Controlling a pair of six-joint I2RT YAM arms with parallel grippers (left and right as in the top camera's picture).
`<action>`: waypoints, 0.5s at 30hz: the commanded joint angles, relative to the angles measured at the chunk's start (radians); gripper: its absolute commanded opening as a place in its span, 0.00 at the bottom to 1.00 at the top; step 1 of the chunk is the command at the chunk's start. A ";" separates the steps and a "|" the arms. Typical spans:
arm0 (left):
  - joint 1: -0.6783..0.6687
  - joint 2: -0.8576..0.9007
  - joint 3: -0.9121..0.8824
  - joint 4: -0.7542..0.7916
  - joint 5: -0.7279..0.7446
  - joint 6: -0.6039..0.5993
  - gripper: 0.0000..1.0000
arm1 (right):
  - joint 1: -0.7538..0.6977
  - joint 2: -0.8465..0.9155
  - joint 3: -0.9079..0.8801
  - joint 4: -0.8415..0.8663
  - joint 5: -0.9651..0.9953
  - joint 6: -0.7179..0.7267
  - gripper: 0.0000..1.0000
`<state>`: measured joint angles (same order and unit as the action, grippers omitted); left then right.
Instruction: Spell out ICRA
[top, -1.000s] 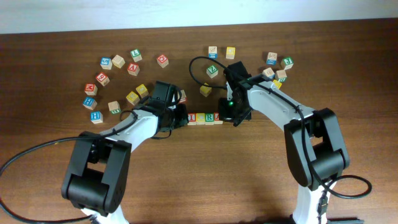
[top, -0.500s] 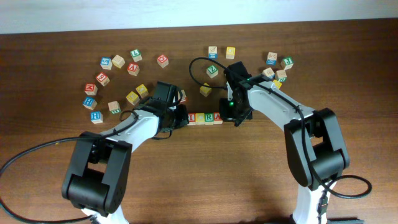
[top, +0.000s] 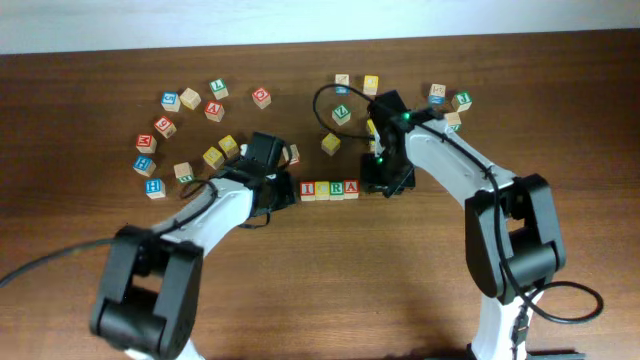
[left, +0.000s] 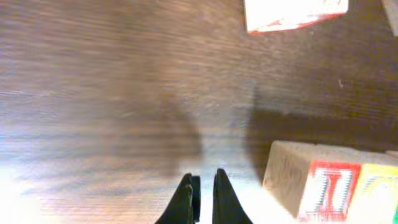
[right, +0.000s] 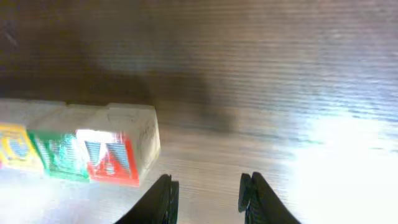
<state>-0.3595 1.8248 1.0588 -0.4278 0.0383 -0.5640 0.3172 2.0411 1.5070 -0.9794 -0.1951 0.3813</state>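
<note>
Wooden ICRA (top: 329, 188) between left fingers (left: 183, 202), right fingers (right: 165, 199), untouched.

Dark brown table (top: 320, 290) with thin wood lines. Pale wood I cube (left: 317, 190) with red letter in a red frame. Yellow on C cube (right: 15, 152), green on R cube (right: 59, 155), red on A cube (right: 112, 158). Black left gripper (left: 202, 186) and black right gripper (right: 208, 193).

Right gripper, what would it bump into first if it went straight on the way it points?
Probably the bare table. In its wrist view nothing stands ahead of the right gripper; the A block sits off to one side. Depth is hard to judge.
</note>
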 joint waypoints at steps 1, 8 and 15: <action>0.062 -0.180 -0.003 -0.063 -0.069 0.020 0.04 | -0.024 -0.102 0.111 -0.124 0.035 -0.007 0.40; 0.208 -0.667 -0.003 -0.324 -0.083 0.064 0.61 | -0.008 -0.611 0.126 -0.369 0.211 -0.007 0.98; 0.208 -0.909 -0.003 -0.476 -0.134 0.064 0.99 | 0.052 -1.124 0.071 -0.461 0.233 0.001 0.98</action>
<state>-0.1555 0.9394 1.0561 -0.8795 -0.0727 -0.5159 0.3611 1.0370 1.6146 -1.4357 0.0116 0.3782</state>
